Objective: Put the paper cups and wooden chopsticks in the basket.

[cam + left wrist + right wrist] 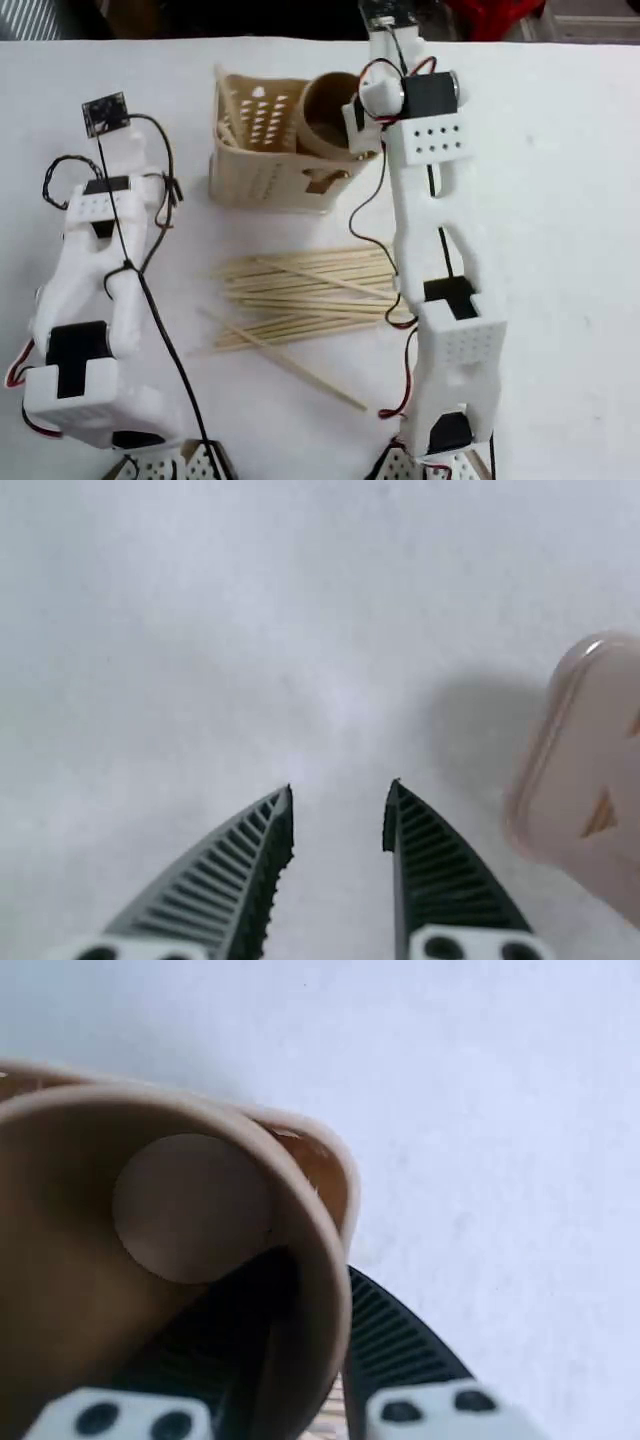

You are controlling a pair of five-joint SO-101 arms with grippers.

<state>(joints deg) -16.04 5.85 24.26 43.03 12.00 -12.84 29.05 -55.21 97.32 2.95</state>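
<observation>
The right arm's jaws are clamped on the rim of a brown paper cup (180, 1220), one jaw inside the cup and the other against its outer wall. The cup sits tilted at the end of the beige basket (262, 172) nearest that arm. The left arm's jaws stand partly open, holding nothing, over the bare white table (200, 630), with a basket corner just beside them. A heap of wooden chopsticks (310, 295) lies on the table between the arms, apart from both jaws. A few more chopsticks (226, 100) lean inside the basket's other end.
</observation>
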